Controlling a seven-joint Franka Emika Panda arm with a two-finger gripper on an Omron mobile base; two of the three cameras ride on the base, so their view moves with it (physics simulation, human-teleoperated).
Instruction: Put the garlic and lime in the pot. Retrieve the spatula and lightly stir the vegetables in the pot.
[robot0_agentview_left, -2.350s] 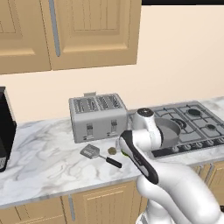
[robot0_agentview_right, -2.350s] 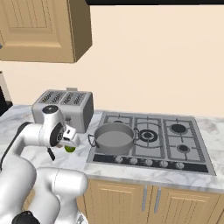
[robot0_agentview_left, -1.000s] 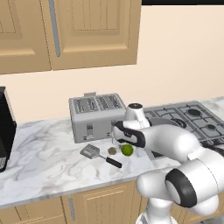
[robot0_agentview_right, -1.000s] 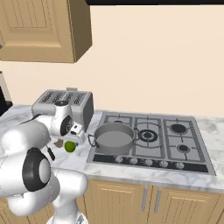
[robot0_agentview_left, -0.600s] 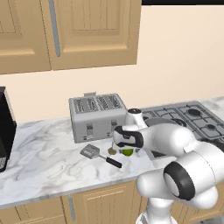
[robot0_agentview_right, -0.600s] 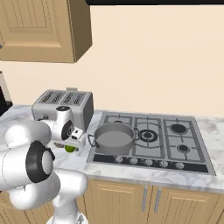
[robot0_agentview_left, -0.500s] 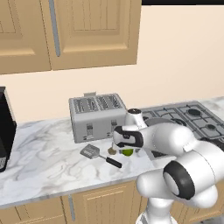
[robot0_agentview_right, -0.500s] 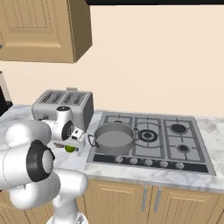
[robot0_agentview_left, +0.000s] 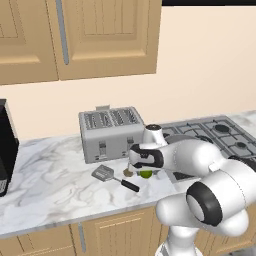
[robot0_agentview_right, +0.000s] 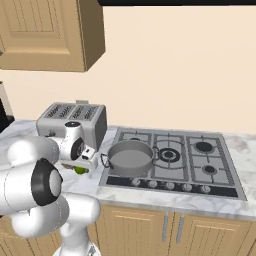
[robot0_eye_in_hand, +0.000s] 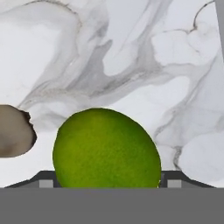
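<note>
Bare marble counter (robot0_agentview_left: 55, 175) lies open at left of the left base view. Toaster (robot0_agentview_left: 111, 132) blocks behind; spatula (robot0_agentview_left: 114, 177), garlic (robot0_eye_in_hand: 15, 130) and lime (robot0_eye_in_hand: 106, 148) crowd the centre.

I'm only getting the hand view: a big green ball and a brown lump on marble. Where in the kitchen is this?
Observer: On the counter in front of a silver toaster, just left of the stove. The green ball is the lime, the lump the garlic.
Operator: Is the pot nearby?
Observer: Yes, the pot sits on the stove's near left burner, right of the hand, with nothing in it that I can see.
Operator: Is the lime picked up?
Observer: Not lifted. The gripper is down over it on the counter, one tip on each side; I cannot tell if they have closed on it.
Operator: Anything else there?
Observer: A spatula lies left of the garlic.
</note>
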